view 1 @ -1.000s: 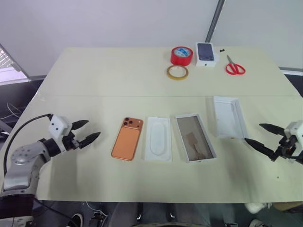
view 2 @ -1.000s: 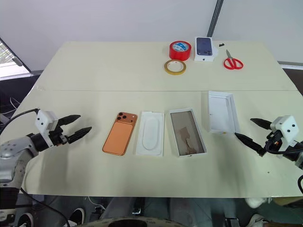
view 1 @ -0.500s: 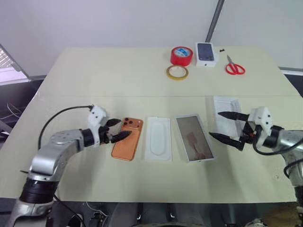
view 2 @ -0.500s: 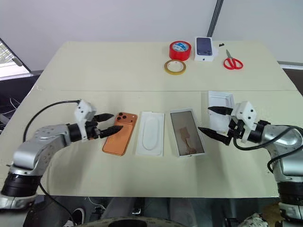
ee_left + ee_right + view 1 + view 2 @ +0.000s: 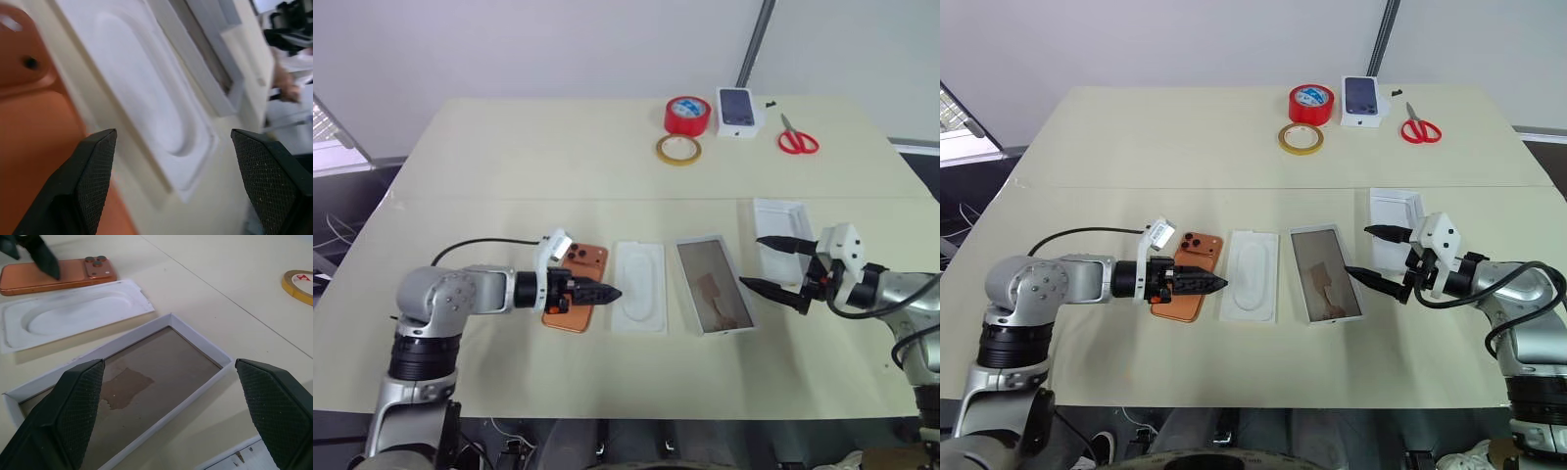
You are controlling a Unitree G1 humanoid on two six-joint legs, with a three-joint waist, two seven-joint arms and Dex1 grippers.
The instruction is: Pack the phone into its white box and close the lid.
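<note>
Bench [image 5: 509,147] first: the box [image 5: 717,299] lies at centre, long axis twelve-to-six, with the phone [image 5: 578,285] at its nine o'clock. Your left end effector [image 5: 595,292], fingers apart, hangs over the phone; the right end effector [image 5: 773,264], also apart, waits at the box's three o'clock.

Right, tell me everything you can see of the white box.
The white box is a shallow rectangular tray of thin white cardboard with a brownish inner floor bearing a lighter patch. It is empty and lies flat and open-side up on the table, between the flat white insert and the lid, touching neither. The open right gripper hovers just beside its edge; nothing grips it.
</note>
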